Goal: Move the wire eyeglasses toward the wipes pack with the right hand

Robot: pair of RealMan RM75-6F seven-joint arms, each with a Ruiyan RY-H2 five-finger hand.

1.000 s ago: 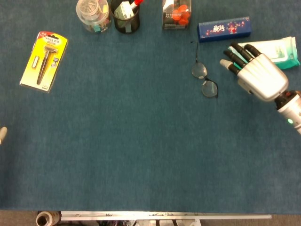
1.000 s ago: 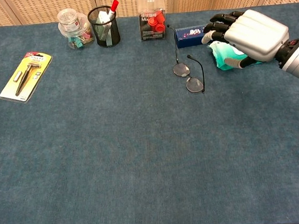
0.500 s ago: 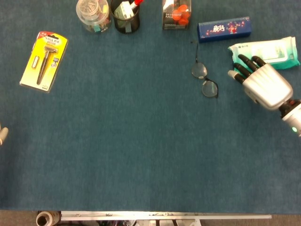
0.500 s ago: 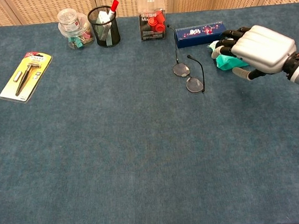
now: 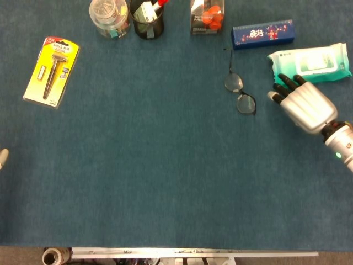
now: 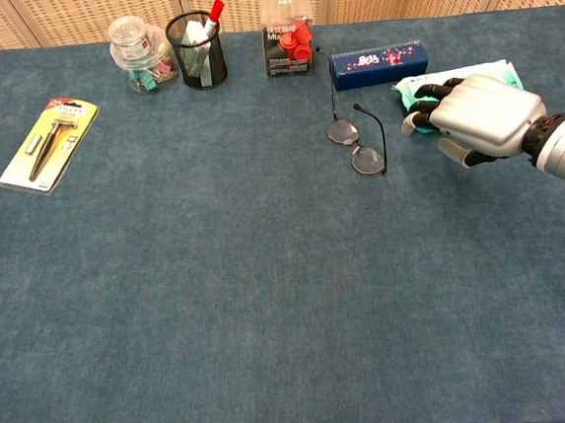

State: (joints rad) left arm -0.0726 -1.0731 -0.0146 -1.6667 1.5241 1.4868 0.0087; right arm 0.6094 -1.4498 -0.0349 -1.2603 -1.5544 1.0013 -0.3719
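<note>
The thin wire eyeglasses lie on the blue worktop. The right hand is open, holding nothing, just right of them, near the green wipes pack.

Blue felt table cover, spanning the whole frame. Upper left: one razor in a yellow blister pack, lying flat and tilted. Top edge, left of centre: a clear jar of binder clips, just beside a black mesh pen cup holding a red-capped marker. Top centre: a clear box with red contents. Top right: a long dark-blue printed box, lying flat.
</note>
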